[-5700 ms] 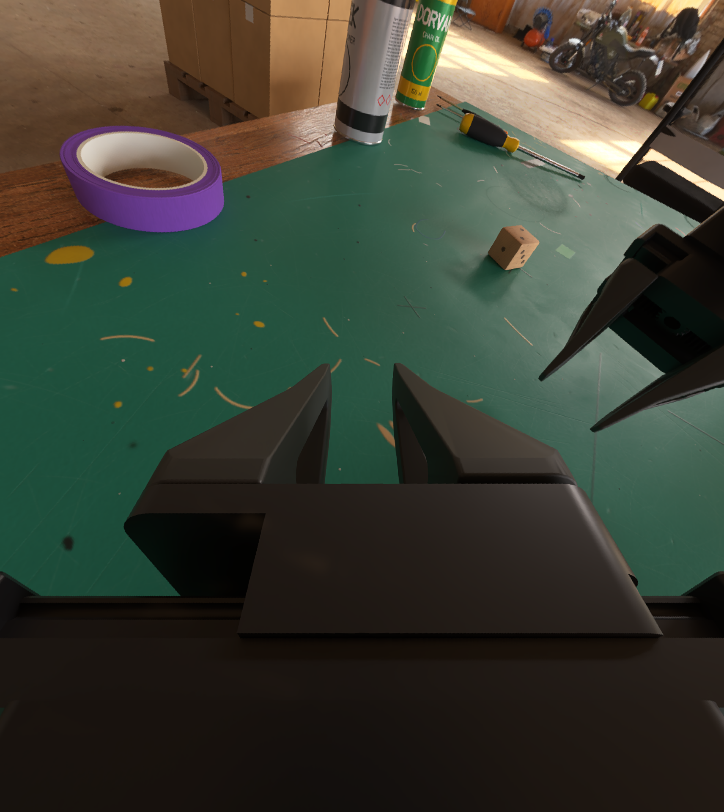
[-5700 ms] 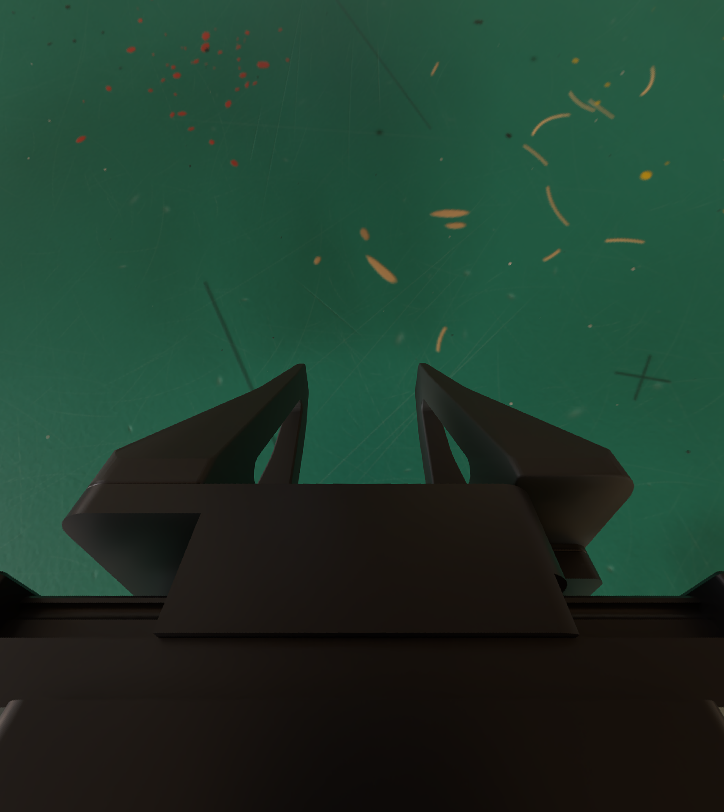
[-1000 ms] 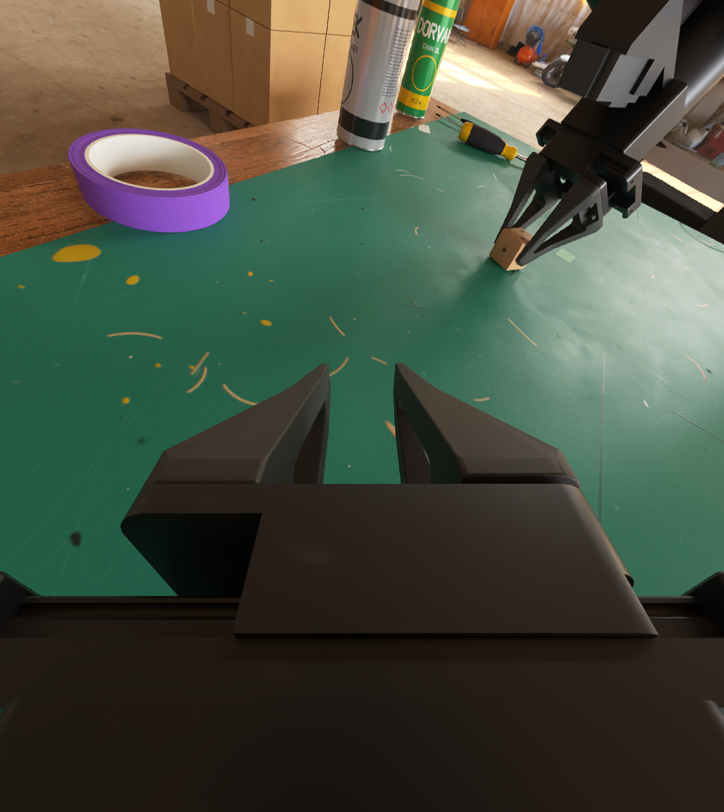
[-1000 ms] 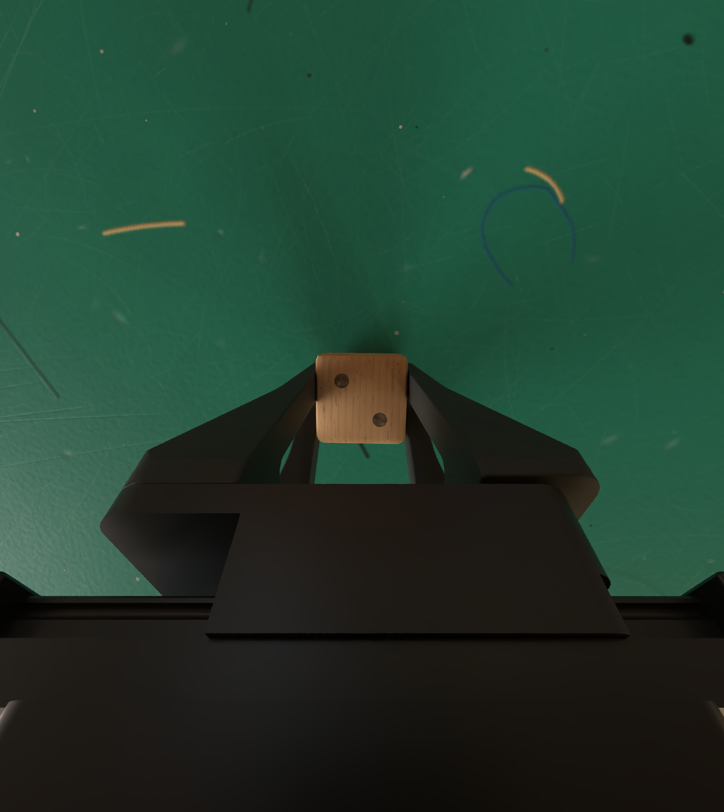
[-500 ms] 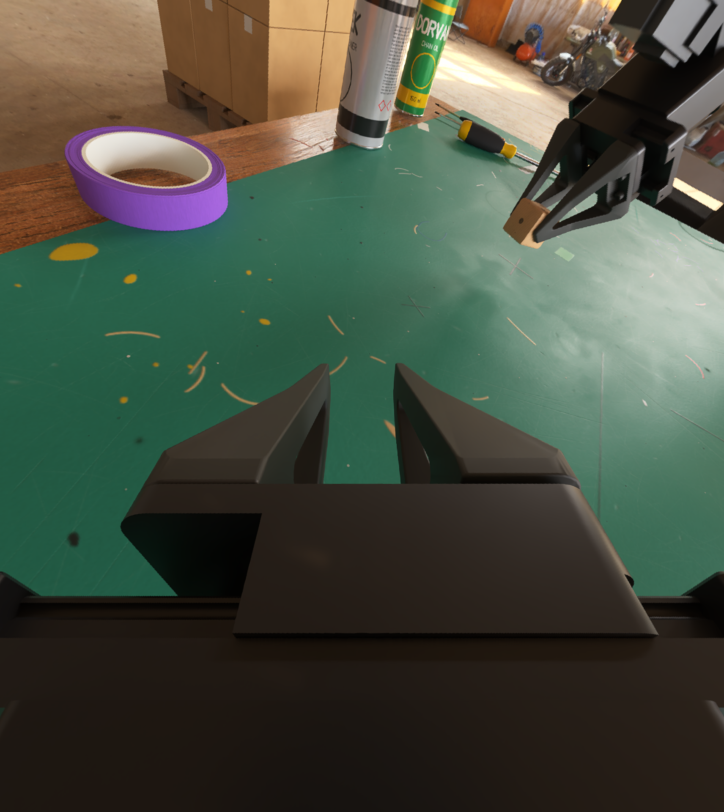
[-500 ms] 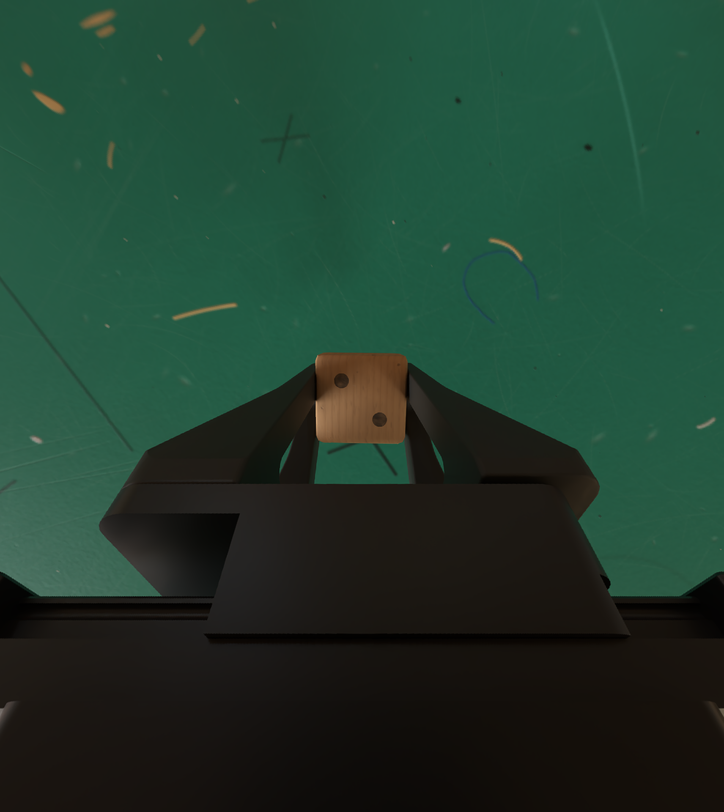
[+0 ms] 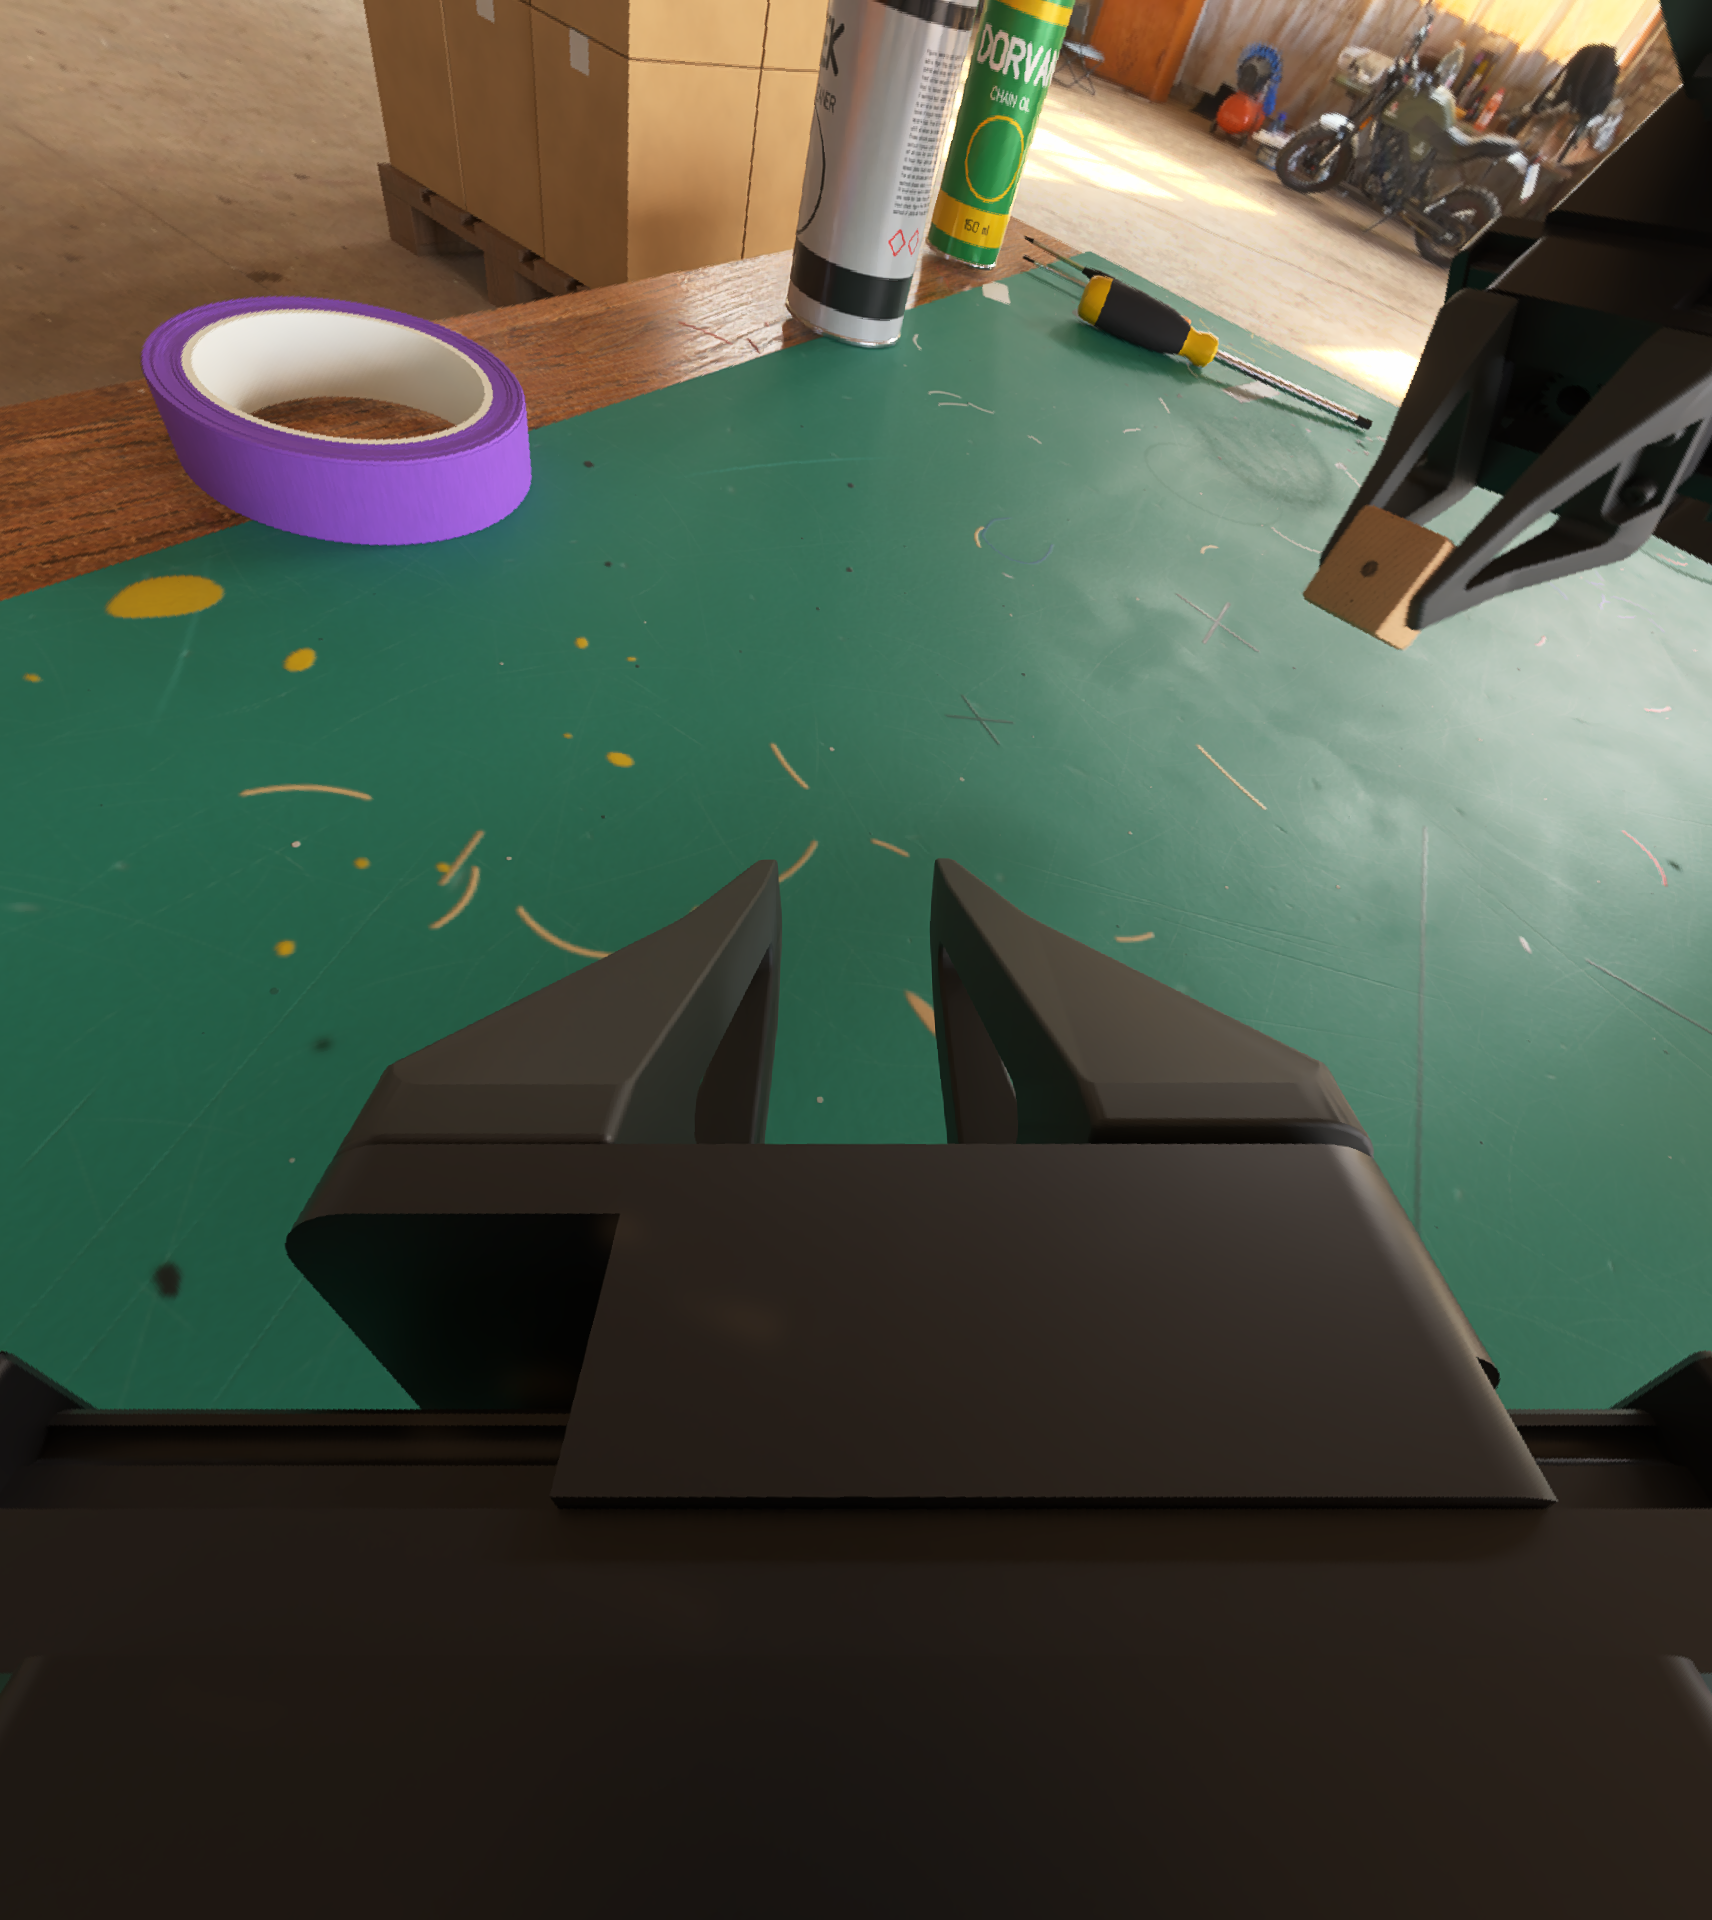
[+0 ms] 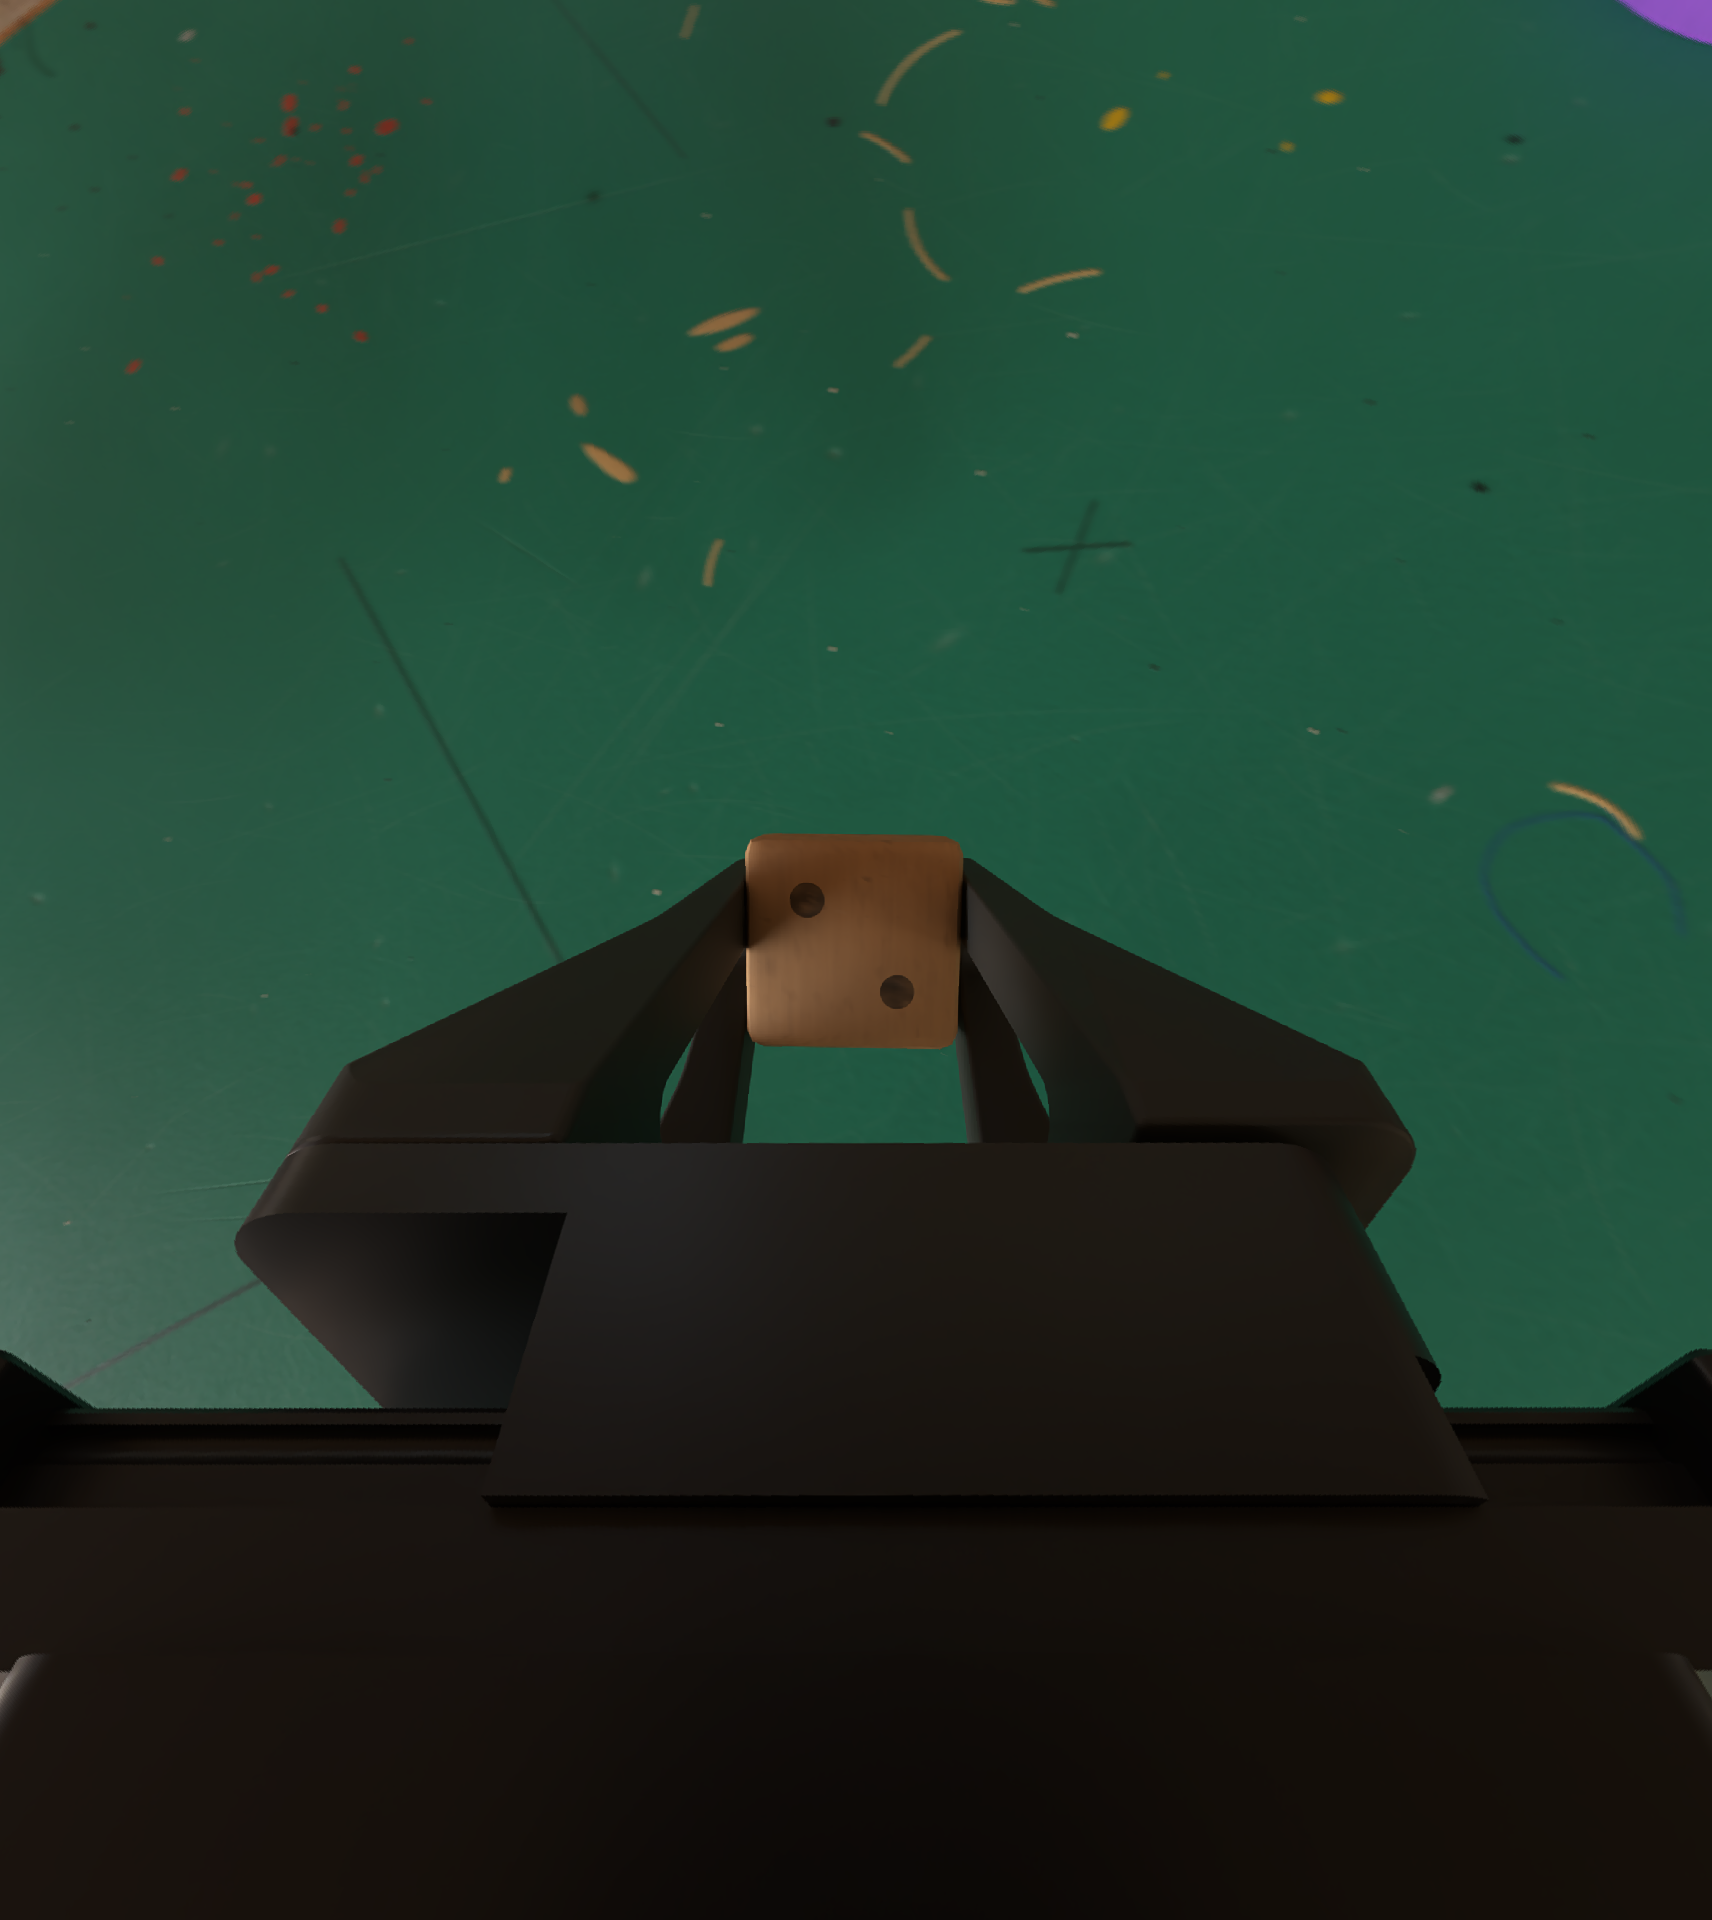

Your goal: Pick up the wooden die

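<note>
The wooden die (image 8: 852, 940) is a small light-brown cube with dark pips. My right gripper (image 8: 854, 883) is shut on it, one finger on each side, and holds it in the air well above the green mat (image 8: 1247, 623). In the left wrist view the die (image 7: 1361, 571) hangs in the right gripper (image 7: 1392, 582) at the right edge, clear of the mat. My left gripper (image 7: 857, 883) hovers low over the mat nearer the front. Its fingers stand a little apart with nothing between them.
A purple tape roll (image 7: 338, 426) lies on the wooden tabletop (image 7: 31, 488) at the back left. A silver can (image 7: 867, 177) and a green can (image 7: 997, 125) stand at the back. A yellow-black screwdriver (image 7: 1153, 327) lies on the green mat (image 7: 831, 623). Cardboard boxes (image 7: 623, 125) stand behind the table.
The right gripper, shut on the die, has lifted it off the mat and carried it higher and nearer to the left wrist camera. The left gripper has not moved.
</note>
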Available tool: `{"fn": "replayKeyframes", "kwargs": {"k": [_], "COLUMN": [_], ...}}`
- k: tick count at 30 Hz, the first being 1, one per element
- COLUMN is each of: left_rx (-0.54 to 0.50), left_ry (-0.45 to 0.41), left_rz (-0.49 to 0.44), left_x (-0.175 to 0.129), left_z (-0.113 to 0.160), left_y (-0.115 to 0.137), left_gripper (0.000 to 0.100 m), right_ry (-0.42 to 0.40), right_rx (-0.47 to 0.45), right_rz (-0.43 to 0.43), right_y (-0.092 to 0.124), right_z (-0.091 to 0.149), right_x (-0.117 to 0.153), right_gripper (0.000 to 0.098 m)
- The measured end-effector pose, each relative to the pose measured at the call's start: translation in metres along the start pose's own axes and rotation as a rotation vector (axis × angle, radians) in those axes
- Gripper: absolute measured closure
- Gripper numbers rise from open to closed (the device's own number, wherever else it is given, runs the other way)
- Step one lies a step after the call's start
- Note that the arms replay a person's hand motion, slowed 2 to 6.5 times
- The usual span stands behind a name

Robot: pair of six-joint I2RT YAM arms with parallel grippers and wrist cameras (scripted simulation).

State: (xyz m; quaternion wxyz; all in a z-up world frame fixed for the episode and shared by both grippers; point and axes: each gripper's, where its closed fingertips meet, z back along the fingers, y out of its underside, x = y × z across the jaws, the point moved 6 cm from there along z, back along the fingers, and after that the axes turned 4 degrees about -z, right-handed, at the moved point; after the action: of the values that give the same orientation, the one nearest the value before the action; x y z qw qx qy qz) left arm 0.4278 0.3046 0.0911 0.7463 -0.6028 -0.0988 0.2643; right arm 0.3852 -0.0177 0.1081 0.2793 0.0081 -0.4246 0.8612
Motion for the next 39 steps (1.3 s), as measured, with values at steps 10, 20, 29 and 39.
{"fn": "replayKeyframes", "kwargs": {"k": [10,20,29,39], "left_rx": [0.003,0.013,0.017,0.016], "left_ry": [0.004,0.015,0.019,0.019], "left_rz": [-0.009,-0.023,-0.028,-0.030], "left_x": [-0.001,-0.004,-0.005,-0.004], "left_z": [-0.001,-0.002,-0.002,-0.002], "left_y": [0.001,0.002,0.002,0.002], "left_gripper": [0.076,0.076,0.076,0.076], "right_ry": [-0.160,-0.215,-0.249,-0.258], "right_rx": [0.053,0.233,0.343,0.341], "right_rz": [0.092,0.244,0.327,0.370], "right_y": [0.001,0.003,0.002,-0.004], "right_z": [-0.024,-0.043,-0.054,-0.058], "right_x": [0.032,0.042,0.042,0.041], "right_gripper": [0.0673,0.0673,0.0673,0.0674]}}
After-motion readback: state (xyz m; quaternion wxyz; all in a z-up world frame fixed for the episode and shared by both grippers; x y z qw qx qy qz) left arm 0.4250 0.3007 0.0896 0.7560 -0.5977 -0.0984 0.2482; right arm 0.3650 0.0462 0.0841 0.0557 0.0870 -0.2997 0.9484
